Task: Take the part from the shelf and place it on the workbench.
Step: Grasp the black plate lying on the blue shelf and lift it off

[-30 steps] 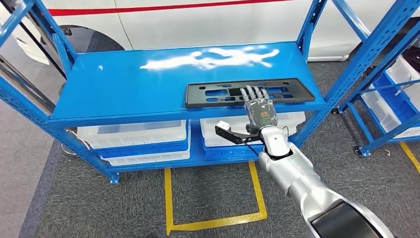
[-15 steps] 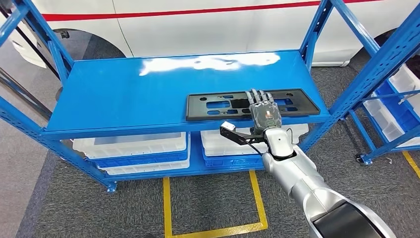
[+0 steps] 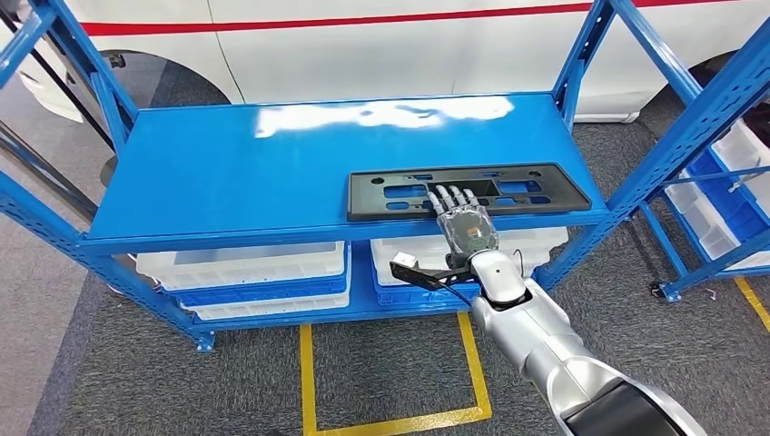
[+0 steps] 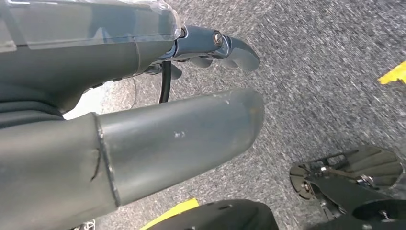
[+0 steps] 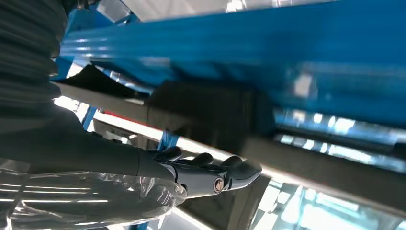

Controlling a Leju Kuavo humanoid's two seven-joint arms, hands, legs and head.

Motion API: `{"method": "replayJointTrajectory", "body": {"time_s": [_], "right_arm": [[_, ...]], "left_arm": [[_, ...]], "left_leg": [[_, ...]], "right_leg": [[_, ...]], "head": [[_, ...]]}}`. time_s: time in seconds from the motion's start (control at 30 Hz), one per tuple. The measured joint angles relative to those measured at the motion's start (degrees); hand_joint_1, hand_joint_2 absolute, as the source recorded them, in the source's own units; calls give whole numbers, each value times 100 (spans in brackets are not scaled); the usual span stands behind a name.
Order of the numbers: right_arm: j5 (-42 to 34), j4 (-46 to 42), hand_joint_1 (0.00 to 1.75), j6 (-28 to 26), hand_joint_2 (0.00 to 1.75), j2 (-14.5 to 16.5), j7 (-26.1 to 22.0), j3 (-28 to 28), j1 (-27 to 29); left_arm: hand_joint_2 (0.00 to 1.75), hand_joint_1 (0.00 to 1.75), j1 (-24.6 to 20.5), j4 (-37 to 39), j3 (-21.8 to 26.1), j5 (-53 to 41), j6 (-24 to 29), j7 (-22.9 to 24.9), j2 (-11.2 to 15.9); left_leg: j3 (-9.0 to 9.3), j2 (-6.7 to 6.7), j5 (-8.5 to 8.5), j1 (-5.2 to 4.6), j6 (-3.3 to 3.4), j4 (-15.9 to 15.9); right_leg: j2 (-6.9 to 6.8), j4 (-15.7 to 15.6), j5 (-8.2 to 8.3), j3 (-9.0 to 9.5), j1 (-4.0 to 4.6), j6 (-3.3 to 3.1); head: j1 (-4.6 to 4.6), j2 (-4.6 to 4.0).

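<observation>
The part point(image 3: 518, 189) is a long flat black plate with several cut-outs. It lies on the right of the blue shelf point(image 3: 227, 163), along the front edge. My right hand point(image 3: 463, 225) reaches in from below with its fingers straight and apart, the fingertips about halfway across the plate's width. In the right wrist view the right hand point(image 5: 201, 172) lies stretched out close to the dark, blurred part point(image 5: 206, 110); no grip shows. My left hand point(image 4: 210, 45) hangs over the grey carpet with nothing in it.
White bins point(image 3: 245, 263) sit on the lower shelf level. Blue uprights point(image 3: 581, 45) frame the shelf ends, and a second blue rack point(image 3: 717, 173) stands at the right. Yellow tape point(image 3: 309, 381) marks the carpet in front. A white vehicle point(image 3: 363, 45) stands behind.
My right hand has drawn back toward the shelf's front and slightly left; its fingers lay further over the plate before and now reach just about its middle. The camera also shifted a little.
</observation>
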Motion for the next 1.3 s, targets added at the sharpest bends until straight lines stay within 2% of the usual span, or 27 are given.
{"method": "replayJointTrajectory", "body": {"time_s": [0.4,1.17,1.3], "right_arm": [[-8,10,0,102,175,58,2,14,95],[-38,8,0,-290,175,61,150,14,112],[-85,-2,0,-376,175,69,173,14,107]], "left_arm": [[0,0,-3,0,112,79,-32,-90,0],[0,0,0,0,209,-40,-74,-39,0],[0,0,0,0,246,-73,-68,15,0]], "left_leg": [[48,1,9,5,4,0],[53,2,12,7,-2,0],[48,-1,4,-15,8,17]], "right_leg": [[0,46,-2,20,8,0],[0,55,-3,20,10,-2],[0,45,-2,23,-12,2]], "head": [[0,0],[0,0],[-2,0]]}}
